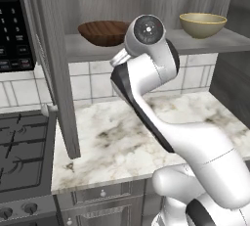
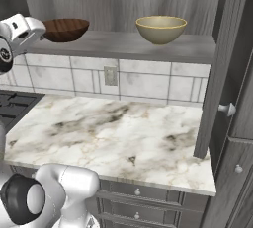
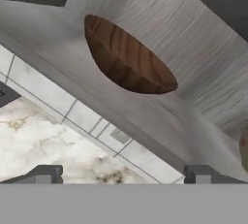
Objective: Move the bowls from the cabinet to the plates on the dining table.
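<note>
The pincer, jaws spread wide and empty, faces the brown bowl on the open cabinet's shelf, left of the tan bowl, likely lining up a grasp.

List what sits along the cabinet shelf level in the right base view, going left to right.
Robot hand → brown wooden bowl → tan bowl → open cabinet door.
</note>
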Controlling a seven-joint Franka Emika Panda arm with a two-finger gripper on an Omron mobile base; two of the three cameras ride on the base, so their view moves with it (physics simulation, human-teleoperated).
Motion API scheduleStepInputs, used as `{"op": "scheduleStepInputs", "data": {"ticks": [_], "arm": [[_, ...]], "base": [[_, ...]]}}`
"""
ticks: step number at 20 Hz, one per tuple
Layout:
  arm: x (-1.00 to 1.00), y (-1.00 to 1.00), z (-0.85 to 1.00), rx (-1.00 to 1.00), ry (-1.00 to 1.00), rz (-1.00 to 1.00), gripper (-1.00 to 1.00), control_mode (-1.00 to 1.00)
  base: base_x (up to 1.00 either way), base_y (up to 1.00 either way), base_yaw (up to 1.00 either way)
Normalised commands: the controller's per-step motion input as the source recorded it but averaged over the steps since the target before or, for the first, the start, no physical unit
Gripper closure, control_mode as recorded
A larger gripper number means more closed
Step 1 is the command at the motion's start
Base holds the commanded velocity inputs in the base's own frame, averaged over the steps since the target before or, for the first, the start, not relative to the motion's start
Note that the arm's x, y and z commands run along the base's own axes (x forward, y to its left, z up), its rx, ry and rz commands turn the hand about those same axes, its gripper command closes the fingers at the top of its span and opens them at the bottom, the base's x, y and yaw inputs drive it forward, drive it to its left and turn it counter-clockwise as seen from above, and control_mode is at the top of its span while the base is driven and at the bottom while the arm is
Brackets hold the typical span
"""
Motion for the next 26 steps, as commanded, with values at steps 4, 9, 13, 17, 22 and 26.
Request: {"op": "scheduleStepInputs", "data": {"ticks": [4, 9, 13, 17, 22, 26], "arm": [[0.22, 0.00, 0.29, 0.03, 0.00, 0.00, -1.00, -1.00], [0.23, 0.00, 0.14, 0.00, 0.00, 0.00, -1.00, -1.00], [0.18, 0.00, 0.00, 0.00, 0.00, 0.00, -1.00, -1.00], [0.15, 0.00, -0.05, 0.00, 0.00, 0.00, -1.00, -1.00], [0.22, 0.00, -0.03, 0.00, 0.00, 0.00, -1.00, -1.00], [0.27, 0.00, -0.12, 0.00, 0.00, 0.00, -1.00, -1.00]], "base": [[0.00, 0.00, 0.00], [0.00, 0.00, 0.00], [0.00, 0.00, 0.00], [0.00, 0.00, 0.00], [0.00, 0.00, 0.00], [0.00, 0.00, 0.00]]}}
